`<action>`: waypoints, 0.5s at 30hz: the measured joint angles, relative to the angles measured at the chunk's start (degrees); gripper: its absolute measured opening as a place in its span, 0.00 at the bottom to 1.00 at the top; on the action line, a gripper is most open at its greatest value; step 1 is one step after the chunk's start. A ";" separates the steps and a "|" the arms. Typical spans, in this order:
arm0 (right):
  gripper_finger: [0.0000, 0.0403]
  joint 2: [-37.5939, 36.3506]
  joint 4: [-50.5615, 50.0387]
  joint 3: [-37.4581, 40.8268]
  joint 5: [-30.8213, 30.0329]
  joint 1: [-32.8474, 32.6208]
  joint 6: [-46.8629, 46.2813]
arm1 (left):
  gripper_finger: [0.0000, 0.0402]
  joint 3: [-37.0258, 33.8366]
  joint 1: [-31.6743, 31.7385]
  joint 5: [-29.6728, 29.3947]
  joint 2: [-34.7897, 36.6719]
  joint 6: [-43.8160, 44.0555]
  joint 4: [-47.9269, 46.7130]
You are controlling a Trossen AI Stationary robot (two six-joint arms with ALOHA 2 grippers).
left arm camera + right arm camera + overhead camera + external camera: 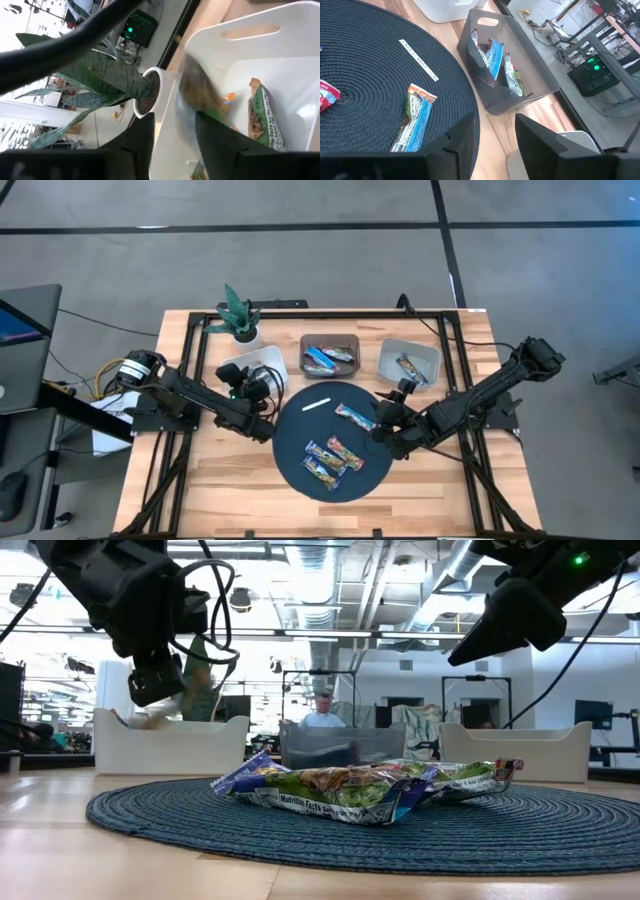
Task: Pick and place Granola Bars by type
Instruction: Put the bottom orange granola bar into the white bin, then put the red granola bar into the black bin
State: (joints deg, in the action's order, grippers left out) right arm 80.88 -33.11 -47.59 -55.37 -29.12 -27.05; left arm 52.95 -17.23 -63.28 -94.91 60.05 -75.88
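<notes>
since the left end effector (247, 380) hangs over the white bin (262, 360), fingers parted, a blurred granola bar (197, 92) drops there; the right end effector (388, 423) is parted, empty.

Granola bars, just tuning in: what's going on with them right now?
The left tool is over the white bin, its fingers apart, with a blurred bar between them dropping in beside a green bar. The right tool hovers open and empty at the mat edge. Four bars remain on the mat; others already sit in the dark bin and the grey bin.
</notes>
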 joint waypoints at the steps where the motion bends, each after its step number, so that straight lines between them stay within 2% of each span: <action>1: 0.33 0.00 0.15 0.00 0.02 0.00 0.00 | 0.37 0.00 0.00 -0.13 0.00 0.01 0.00; 5: 0.33 0.00 0.41 0.00 0.00 0.00 0.00 | 0.46 0.00 0.02 -0.42 -0.02 -0.05 -0.23; 10: 0.33 0.00 1.49 0.00 0.71 0.01 0.01 | 0.49 0.22 -0.25 -1.53 -0.04 -0.80 -0.61; 15: 0.33 0.02 8.96 0.00 7.50 0.64 1.98 | 0.49 2.18 -3.78 -3.92 -0.04 -1.08 -1.20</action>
State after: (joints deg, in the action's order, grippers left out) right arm 80.90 -24.15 -47.59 -47.88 -28.48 -25.06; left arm 55.13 -21.01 -67.20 -94.96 58.97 -77.08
